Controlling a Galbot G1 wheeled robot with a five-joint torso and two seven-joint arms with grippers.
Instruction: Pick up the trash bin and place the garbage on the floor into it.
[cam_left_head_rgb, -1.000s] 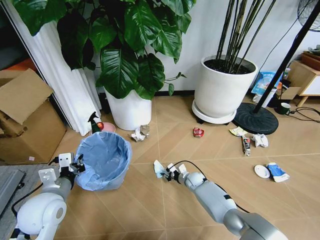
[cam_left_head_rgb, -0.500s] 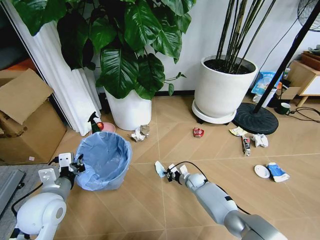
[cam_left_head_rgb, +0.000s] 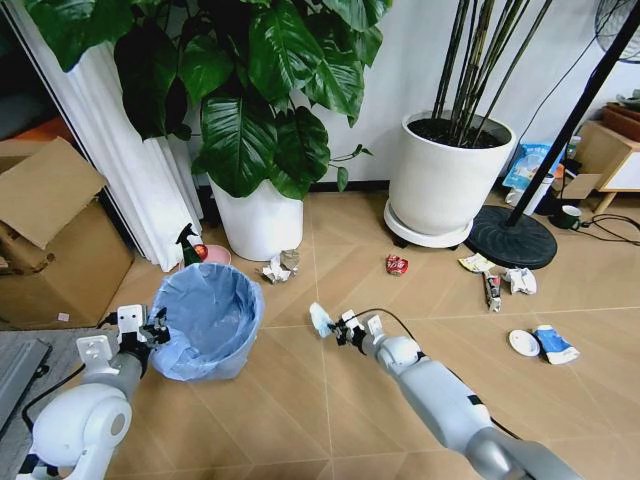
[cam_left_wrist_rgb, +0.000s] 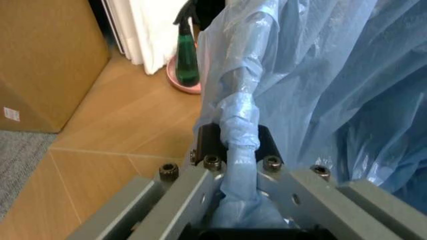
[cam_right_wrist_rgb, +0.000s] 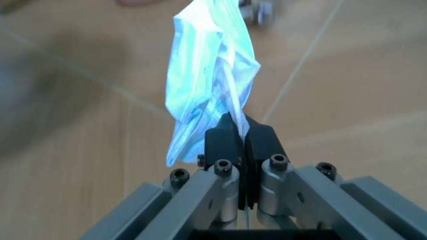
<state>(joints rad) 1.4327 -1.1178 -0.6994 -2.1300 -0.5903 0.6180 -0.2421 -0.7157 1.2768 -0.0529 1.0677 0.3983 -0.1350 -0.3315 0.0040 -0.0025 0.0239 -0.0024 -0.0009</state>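
Head view, floor (cam_left_head_rgb: 300, 400): tan herringbone planks under everything.
Plants: two big white pots (cam_left_head_rgb: 258, 220) (cam_left_head_rgb: 440, 185) stand at the back wall.
Bin (cam_left_head_rgb: 205, 320): blue-lined, standing on the floor at the robot's left, in front of the leafy plant's pot.
Left gripper (cam_left_head_rgb: 155, 328): at the bin's near-left rim; in the left wrist view (cam_left_wrist_rgb: 230, 150) its jaws are closed on a bunched fold of the blue liner.
Right gripper (cam_left_head_rgb: 335, 330): low over the floor, just right of the bin; jaws pinched tight (cam_right_wrist_rgb: 239, 137) on a pale blue-white face mask, which hangs clear of the planks.
Other litter: crumpled paper (cam_left_head_rgb: 278, 268) by the leafy pot, red wrapper (cam_left_head_rgb: 397, 264), white lid (cam_left_head_rgb: 523, 343), all on the floor.
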